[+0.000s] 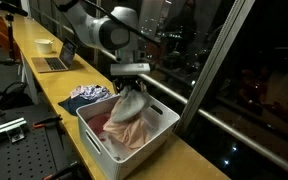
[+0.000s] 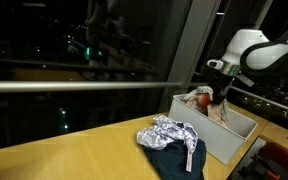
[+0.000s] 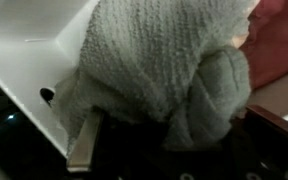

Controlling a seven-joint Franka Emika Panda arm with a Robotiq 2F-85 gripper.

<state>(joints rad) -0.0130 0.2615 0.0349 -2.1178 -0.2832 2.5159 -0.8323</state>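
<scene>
Gripper (image 1: 132, 76) above the white bin (image 1: 102, 150), which stands on the long wooden table (image 1: 44, 88) by the dark window (image 1: 234, 60).

Jaws – clamped on a grey towel (image 1: 131, 103). In the wrist view the towel (image 3: 164, 70) bulges thick across the whole grip, with one finger (image 3: 84, 145) showing at its edge and the bin's white wall (image 3: 29, 40) behind.

Where the towel is: it hangs from the jaws over the bin's middle. Its upper end is bunched at the grip. The lower end seems to reach down to the pink cloth (image 1: 134, 135) heaped inside, but whether it rests on that heap or just clears it I cannot tell.

Around it:
- patterned cloth (image 2: 172, 132) in a heap on the table, just beside the bin
- a dark garment (image 2: 179, 160) under and in front of that heap
- a laptop (image 1: 54, 60) and a cup (image 1: 45, 45) farther along the table, well apart from the work

Progress, as I judge it – the grab looks made and the lift begun, since the towel hangs stretched from the grip rather than lying slack. Not yet done: getting it fully clear of the bin's rim. No part of it is over the table, and the pink cloth lies in the bin untouched by the jaws.
</scene>
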